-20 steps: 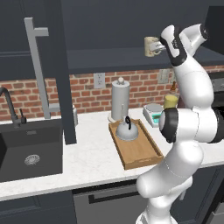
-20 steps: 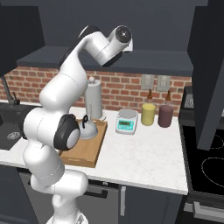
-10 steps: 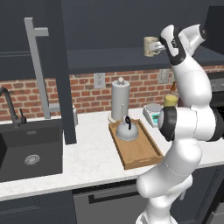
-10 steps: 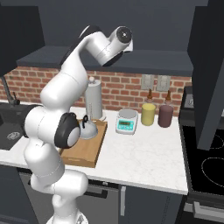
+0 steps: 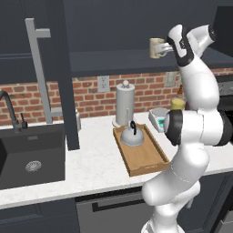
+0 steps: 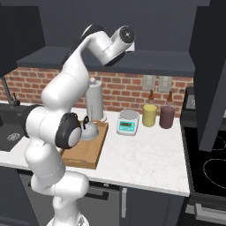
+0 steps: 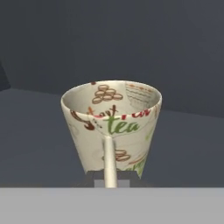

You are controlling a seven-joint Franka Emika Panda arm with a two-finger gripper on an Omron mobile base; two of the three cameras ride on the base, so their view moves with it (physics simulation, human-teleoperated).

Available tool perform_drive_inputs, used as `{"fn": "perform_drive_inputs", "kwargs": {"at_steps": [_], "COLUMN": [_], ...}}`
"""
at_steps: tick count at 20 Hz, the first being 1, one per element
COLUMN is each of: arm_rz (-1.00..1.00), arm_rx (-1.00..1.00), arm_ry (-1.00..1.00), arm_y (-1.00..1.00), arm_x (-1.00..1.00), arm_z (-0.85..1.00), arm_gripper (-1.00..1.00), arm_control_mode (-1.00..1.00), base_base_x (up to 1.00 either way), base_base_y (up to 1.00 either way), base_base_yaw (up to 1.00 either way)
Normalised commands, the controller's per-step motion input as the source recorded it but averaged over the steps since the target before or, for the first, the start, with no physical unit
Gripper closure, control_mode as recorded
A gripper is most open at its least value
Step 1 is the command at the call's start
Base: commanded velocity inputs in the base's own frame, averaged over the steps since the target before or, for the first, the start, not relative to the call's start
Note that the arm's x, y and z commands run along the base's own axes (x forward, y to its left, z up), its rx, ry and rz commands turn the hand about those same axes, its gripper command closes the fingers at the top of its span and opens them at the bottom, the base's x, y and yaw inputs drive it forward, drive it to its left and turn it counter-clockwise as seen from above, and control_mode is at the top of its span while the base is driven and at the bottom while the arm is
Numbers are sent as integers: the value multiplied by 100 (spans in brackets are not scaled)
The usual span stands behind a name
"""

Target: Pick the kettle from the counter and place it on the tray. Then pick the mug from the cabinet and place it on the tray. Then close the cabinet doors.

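The mug (image 7: 111, 127) reads "tea" in green lettering.

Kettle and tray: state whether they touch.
Touching. The left base view shows the kettle sitting inside the tray, its base on the wood with no gap beneath.

one mug (image 5: 157, 47), one kettle (image 5: 133, 136), two bottles (image 6: 150, 115)

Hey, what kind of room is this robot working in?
A rendered home kitchen, by the look of it: a black sink with a tap set in a marble counter, a stovetop and wall cabinets above a brick backsplash.
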Motion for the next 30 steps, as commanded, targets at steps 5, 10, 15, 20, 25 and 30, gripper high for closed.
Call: {"fn": "perform_drive_inputs", "kwargs": {"at_steps": [5,10,15,20,25,30], "arm_rz": [0,0,0,0,-1,-11], "arm_rx": [0,0,0,0,0,-2], "arm_ry": [-4,-6,-7,-9,-8,3], "arm_y": [-14,-1,5,15,18,38], "arm_x": [-57,-72,-90,-95,-94,-65], "arm_z": [0,3,0,0,-11,-33], "arm_gripper": [100,100,100,100,100,100], "arm_control_mode": [-100,-100,-100,-100,-100,-100], "base_base_x": [0,0,0,0,0,0], "base_base_y": [0,0,0,0,0,0], "base_base_yaw": [0,0,0,0,0,0]}}
